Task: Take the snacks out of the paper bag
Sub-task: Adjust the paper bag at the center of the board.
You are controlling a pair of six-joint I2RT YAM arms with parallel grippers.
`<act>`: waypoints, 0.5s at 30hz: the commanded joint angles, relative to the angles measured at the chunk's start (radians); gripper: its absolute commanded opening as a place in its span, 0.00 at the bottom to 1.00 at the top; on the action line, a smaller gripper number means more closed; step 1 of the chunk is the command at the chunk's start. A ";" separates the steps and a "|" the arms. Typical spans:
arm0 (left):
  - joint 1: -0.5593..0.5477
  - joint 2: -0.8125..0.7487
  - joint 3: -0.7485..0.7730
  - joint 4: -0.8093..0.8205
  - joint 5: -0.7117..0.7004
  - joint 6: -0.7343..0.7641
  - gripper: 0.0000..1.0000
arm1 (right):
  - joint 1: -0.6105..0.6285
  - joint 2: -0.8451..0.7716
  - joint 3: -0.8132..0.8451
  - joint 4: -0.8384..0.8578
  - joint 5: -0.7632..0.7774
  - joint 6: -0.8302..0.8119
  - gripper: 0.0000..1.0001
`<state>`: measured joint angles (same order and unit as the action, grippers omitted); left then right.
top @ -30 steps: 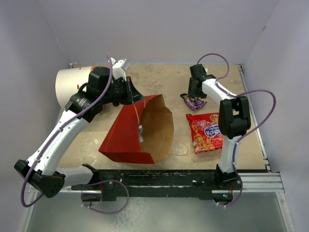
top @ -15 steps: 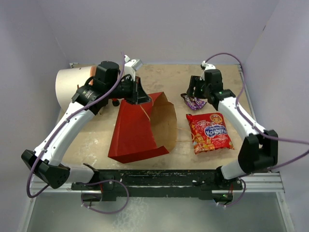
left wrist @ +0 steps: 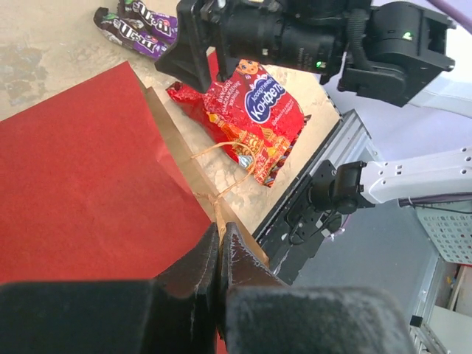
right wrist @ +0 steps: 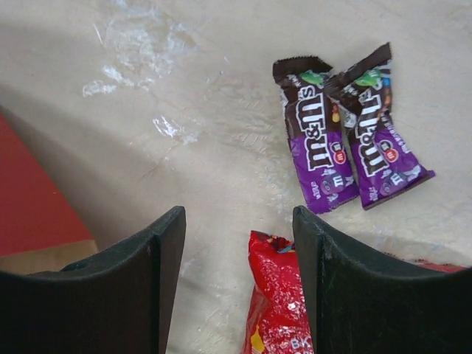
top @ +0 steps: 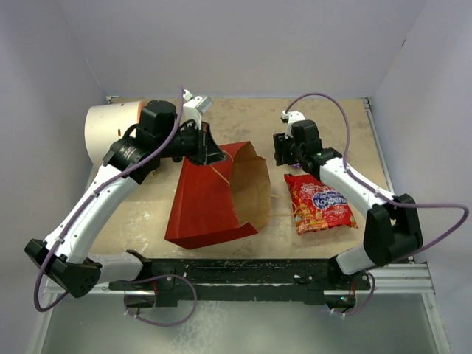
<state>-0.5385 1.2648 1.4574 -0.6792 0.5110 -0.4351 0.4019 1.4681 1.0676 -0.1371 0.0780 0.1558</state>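
The light, thin, crease-prone red paper bag [top: 206, 199] lies on its side left of 2 M&M's packets [right wrist: 343, 136] and the large red packet [top: 318, 203]; the left gripper [left wrist: 221, 247] pinches its cord handle, probably the soundest hold, while the right gripper [right wrist: 236, 251] hangs spread nearby.

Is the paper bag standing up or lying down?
Lying down: the paper bag rests on its red side, open brown mouth facing the red packet.

paper bag [top: 203, 206]: matt red paper outside, brown kraft inside; large red packet [top: 319, 203]: glossy crinkled film; candy packets [right wrist: 339, 140]: glossy film; table [right wrist: 221, 88]: pale, rough, white-smeared
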 commanded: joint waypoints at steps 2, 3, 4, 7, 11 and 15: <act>-0.003 -0.045 -0.002 -0.023 -0.050 0.003 0.00 | 0.023 0.047 0.064 0.058 -0.043 -0.023 0.62; -0.003 -0.048 -0.001 -0.030 -0.055 0.006 0.00 | 0.023 0.057 0.077 0.066 -0.047 -0.012 0.62; -0.003 -0.049 -0.001 -0.036 -0.057 0.008 0.00 | 0.023 0.072 0.096 0.064 -0.049 -0.006 0.62; -0.003 -0.044 0.001 -0.053 -0.053 0.014 0.00 | 0.023 0.136 0.196 -0.001 -0.118 0.027 0.63; -0.002 -0.031 0.012 -0.073 -0.062 0.019 0.00 | 0.027 0.213 0.283 -0.038 -0.204 0.025 0.63; -0.003 -0.021 0.027 -0.061 -0.073 0.018 0.00 | 0.031 0.204 0.238 0.017 -0.344 0.071 0.63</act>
<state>-0.5385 1.2396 1.4574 -0.7574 0.4564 -0.4286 0.4252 1.6882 1.3144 -0.1463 -0.1040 0.1802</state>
